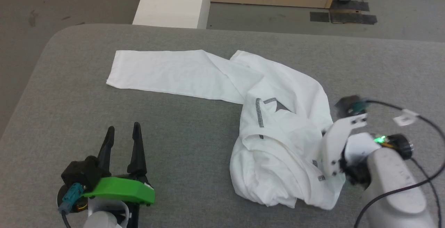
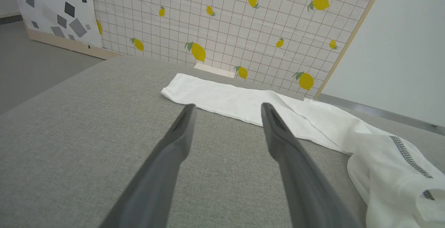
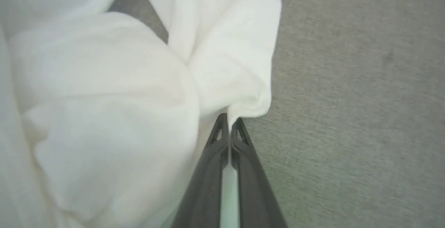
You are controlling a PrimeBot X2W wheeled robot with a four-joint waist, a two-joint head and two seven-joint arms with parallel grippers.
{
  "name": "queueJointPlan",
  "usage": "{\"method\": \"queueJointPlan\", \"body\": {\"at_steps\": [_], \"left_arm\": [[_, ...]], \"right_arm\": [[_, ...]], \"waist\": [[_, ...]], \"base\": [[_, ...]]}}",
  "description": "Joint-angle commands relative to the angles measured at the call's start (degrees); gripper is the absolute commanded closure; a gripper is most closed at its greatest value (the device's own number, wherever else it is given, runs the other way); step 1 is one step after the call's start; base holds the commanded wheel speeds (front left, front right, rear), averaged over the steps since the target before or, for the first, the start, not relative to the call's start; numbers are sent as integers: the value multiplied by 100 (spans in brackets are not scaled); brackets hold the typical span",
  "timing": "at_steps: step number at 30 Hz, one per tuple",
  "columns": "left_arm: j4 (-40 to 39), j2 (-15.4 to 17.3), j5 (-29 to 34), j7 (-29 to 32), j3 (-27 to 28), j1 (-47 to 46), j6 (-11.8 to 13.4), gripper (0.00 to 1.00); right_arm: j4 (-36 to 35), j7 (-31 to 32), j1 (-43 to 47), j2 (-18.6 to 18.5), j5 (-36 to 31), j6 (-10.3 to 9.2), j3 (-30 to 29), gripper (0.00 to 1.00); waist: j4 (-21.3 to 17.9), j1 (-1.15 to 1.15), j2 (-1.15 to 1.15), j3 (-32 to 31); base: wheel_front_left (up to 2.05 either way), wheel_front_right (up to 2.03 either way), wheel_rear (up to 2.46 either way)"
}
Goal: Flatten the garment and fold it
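The garment [image 1: 278,130] is a white long-sleeved shirt with dark grey zigzag seams, bunched in a heap at the right of the grey table [image 1: 174,144]. One sleeve [image 1: 167,73] lies flat, stretched out to the left. My right gripper [image 3: 229,120] is shut on a fold of the garment [image 3: 222,64] at the heap's right edge; in the head view the cloth and the wrist [image 1: 342,141] hide its fingertips. At the lower left my left gripper [image 1: 122,132] stands open over bare table, well short of the sleeve [image 2: 226,97], nothing between its fingers.
A rigid white box [image 1: 174,2] stands on the floor beyond the table's far edge. A lemon-print tiled panel [image 2: 226,30] on a wooden frame backs the scene. A black cable [image 1: 427,123] loops from the right wrist.
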Motion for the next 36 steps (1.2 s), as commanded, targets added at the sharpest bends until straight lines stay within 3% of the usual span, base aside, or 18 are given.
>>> {"method": "queueJointPlan", "body": {"at_steps": [1, 4, 8, 12, 15, 16, 17, 18, 23, 29, 32, 36], "left_arm": [[28, -22, 71, -25, 38, -85, -61, 0], [73, -55, 119, -26, 80, -122, -126, 0], [140, -92, 148, -26, 124, -155, -196, 0], [235, -115, 140, -26, 171, -120, -259, 0], [308, -125, 133, -26, 211, -57, -282, 0], [324, -127, 129, -26, 218, -42, -290, 0], [346, -128, 129, -26, 220, -33, -299, 0], [364, -129, 134, -26, 220, -33, -304, 0], [450, -120, 146, -26, 183, -114, -326, 0], [527, -133, -1, 207, 72, -396, -388, 0], [626, -152, -208, 578, 14, -717, -427, 0], [1020, -197, -615, 1561, -63, -1485, -358, 0]], "right_arm": [[-99, -169, -170, -87, 62, -10, -240, 100], [-376, -503, -404, -275, 12, -10, -1099, 100], [-587, -505, -316, -459, -269, -10, -2251, 100], [-711, -304, 88, -345, -485, -10, -3224, 100], [-753, -241, 362, -159, -582, -10, -3625, 100], [-781, -314, 389, -119, -535, -10, -3630, 91], [-837, -475, 386, -74, -415, -10, -3648, 13], [-899, -641, 372, -49, -319, -10, -3635, 0], [-1508, -1741, 413, 26, 251, -10, -3478, 0], [-2111, -2341, 1135, 39, 1046, -10, -2992, 0], [-2174, -2480, 1489, 40, 1322, -10, -2784, 0], [-2209, -2571, 1729, 40, 1503, -10, -2491, 0]], "waist": [[-72, 0, 0, -15], [-121, 0, 0, -42], [-158, 0, 0, -74], [-220, 0, 0, -123], [-305, 0, 0, -166], [-328, 0, 0, -170], [-353, 0, 0, -178], [-370, 0, 0, -195], [-428, 0, 0, -298], [-562, 0, 0, -354], [-697, 0, 0, -286], [-913, 0, 0, -135]], "base": [[0, 0, 0], [0, 0, 0], [0, 0, 0], [0, 0, 0], [0, 0, 0], [0, 0, 0], [0, 0, 0], [0, 0, 0], [0, 0, 0], [0, 0, 0], [0, 0, 0], [0, 0, 0]]}}
